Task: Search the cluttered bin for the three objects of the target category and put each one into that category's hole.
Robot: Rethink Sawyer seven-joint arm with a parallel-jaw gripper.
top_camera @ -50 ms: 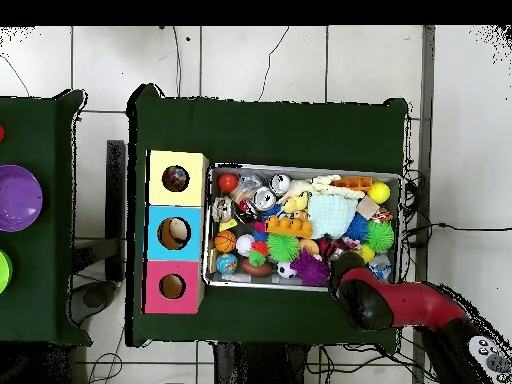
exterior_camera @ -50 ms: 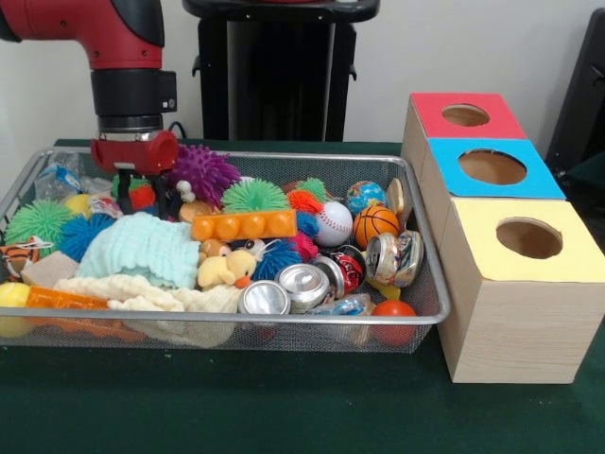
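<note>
We judge search step under way: pincer (exterior_camera @ -50 ms: 140, 194) down among toys in bin (exterior_camera @ -50 ms: 416, 248); grip set almost fully open. Balls (exterior_camera @ -50 ms: 375, 225) all through bin, some beside pincer. Next: pick target, lift clear.

- My arm (exterior_camera @ -50 ms: 99, 33) comes in from the upper left of the front view, its red elbow bending into a black wrist section that points down at a tilt.
- Under the black section sits a red collar, and my gripper (exterior_camera @ -50 ms: 142, 194) hangs below it, low among the bin's contents (the tips are dark and partly hidden there).
- My gripper is set almost fully open.
- In the overhead view my arm (top_camera @ -50 ms: 405, 303) runs in from the lower right, red with a black band, ending over the bin's near right corner.
</note>
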